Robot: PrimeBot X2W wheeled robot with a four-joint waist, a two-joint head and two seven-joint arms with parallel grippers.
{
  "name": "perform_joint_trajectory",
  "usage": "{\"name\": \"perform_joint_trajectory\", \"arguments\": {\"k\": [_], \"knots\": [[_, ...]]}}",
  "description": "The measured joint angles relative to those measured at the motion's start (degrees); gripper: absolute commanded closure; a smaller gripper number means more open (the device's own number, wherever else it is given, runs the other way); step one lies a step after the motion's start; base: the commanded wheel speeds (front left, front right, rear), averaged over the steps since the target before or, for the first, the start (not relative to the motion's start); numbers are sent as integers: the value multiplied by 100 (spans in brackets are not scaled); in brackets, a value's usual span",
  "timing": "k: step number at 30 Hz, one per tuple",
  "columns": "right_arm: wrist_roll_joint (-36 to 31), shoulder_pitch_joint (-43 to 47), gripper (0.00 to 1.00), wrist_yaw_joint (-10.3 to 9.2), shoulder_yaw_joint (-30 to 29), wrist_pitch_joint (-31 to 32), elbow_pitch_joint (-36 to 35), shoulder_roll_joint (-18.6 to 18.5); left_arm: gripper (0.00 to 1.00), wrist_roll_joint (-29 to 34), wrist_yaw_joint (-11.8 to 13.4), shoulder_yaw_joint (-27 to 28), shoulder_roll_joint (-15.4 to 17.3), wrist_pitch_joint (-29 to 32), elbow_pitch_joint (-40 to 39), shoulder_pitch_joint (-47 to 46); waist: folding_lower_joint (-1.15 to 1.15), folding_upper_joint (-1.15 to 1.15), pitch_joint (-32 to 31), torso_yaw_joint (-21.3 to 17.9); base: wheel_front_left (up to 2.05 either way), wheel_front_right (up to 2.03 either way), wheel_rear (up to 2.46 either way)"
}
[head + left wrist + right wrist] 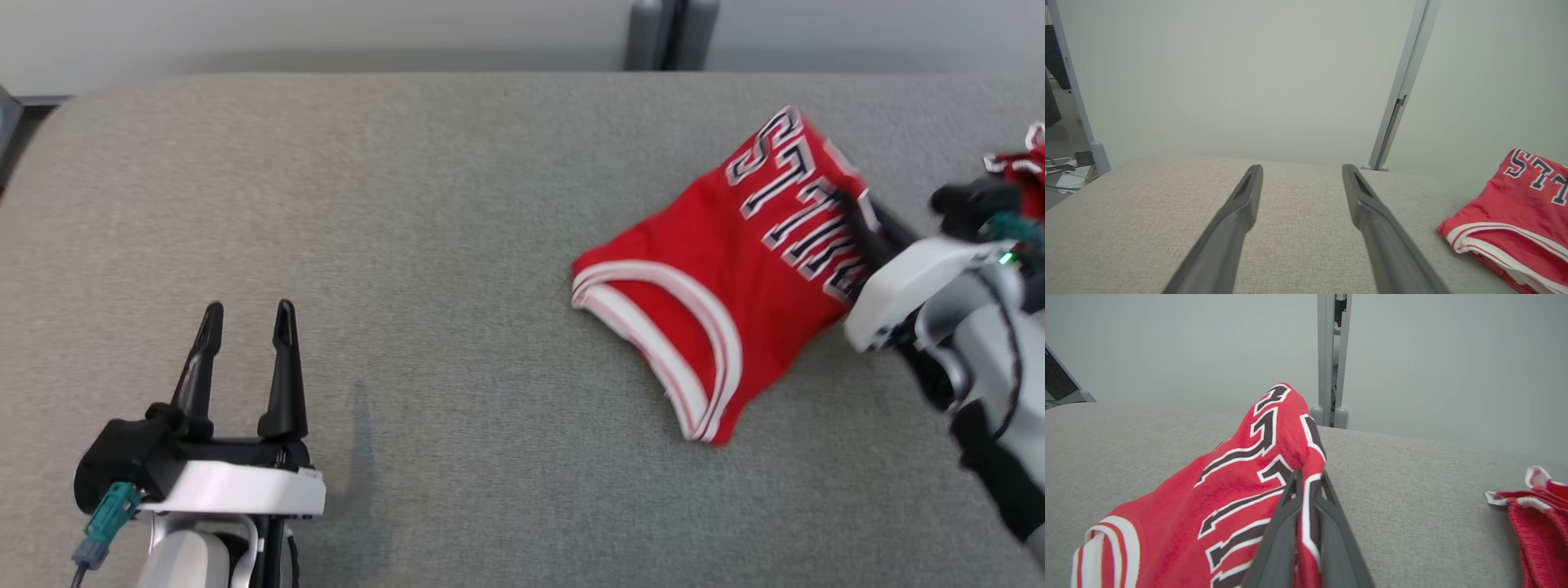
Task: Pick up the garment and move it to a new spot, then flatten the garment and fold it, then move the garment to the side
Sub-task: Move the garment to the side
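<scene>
Right claw (1308, 478) is pressed together on the jersey (718, 269), pinching its lettered edge. That edge lifts at the tips, and the rest lies on the desk (408, 204) ahead-left of it. Left claw (249, 310) is spread and holds nothing, jersey well off to its right. We'd expect light, limp knit that drapes and drags, so grip hem or shoulder corners. Can't tell how many layers we've pinched. A red cloth (1539, 510) right of the right claw is cut off.
</scene>
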Motion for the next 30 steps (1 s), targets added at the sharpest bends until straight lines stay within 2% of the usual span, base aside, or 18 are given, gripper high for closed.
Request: {"name": "perform_joint_trajectory", "arguments": {"k": [4, 5, 8, 9, 20, 26, 30], "knots": [[13, -441, 100, 0, -1, -35, -108, -472, 0, 109, -16, -13, 2, 0, -263, -198, 0, 0, 324, -241, 0, 0, 0], [13, -441, 100, 0, -1, -35, -108, -472, 0, 109, -16, -13, 2, 0, -263, -198, 0, 0, 324, -241, 0, 0, 0], [122, -706, 100, 0, -83, -132, -194, -938, 0, 269, -52, -5, -2, 0, -413, -403, 0, 0, 652, -527, 0, 0, 0], [122, -706, 100, 0, -83, -132, -194, -938, 0, 269, -52, -5, -2, 0, -413, -403, 0, 0, 652, -527, 0, 0, 0], [143, -1436, 100, 0, -129, -100, -186, -1998, 0, 576, -142, 70, 59, 0, -853, -553, 0, 0, 1319, -1279, 0, 0, 0], [46, -1792, 100, 0, -90, 21, 127, -2403, 0, 641, -166, 41, 58, 0, -1001, -553, 0, 0, 1489, -1392, 0, 0, 0], [25, -1926, 100, 1, -89, 89, 465, -2404, 0, 642, -176, 31, 56, 0, -1038, -552, 0, 0, 1542, -1375, 0, 0, 0]]}}
